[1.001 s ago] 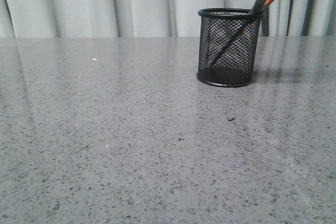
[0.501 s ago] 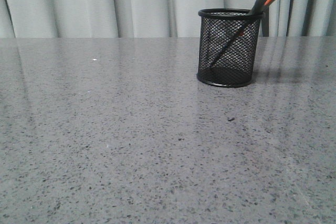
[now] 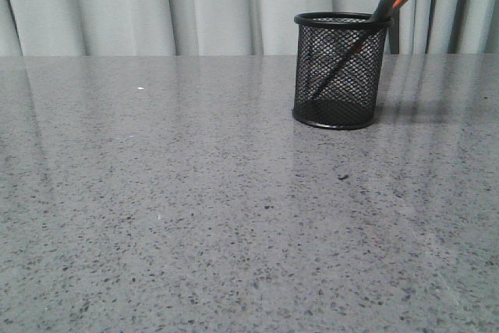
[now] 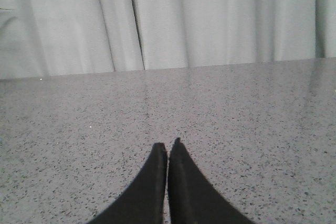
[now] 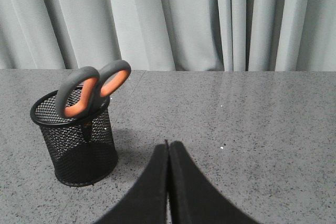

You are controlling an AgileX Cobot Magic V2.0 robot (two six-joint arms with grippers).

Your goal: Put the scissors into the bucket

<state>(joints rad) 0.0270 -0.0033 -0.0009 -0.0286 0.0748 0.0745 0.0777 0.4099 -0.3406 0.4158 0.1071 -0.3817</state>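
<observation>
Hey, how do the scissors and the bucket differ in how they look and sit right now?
The bucket stands upright on the table; the scissors lean tilted inside it. The bucket is all black wire mesh; the scissors have grey handle loops lined in orange. The scissors rise above the bucket's rim. Neither is touched by a gripper.

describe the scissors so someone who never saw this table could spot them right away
On the grey speckled table, find the black mesh bucket. The scissors stand in it, blades down, leaning on the rim. Their grey handle loops lined in orange are the only colour there.
</observation>
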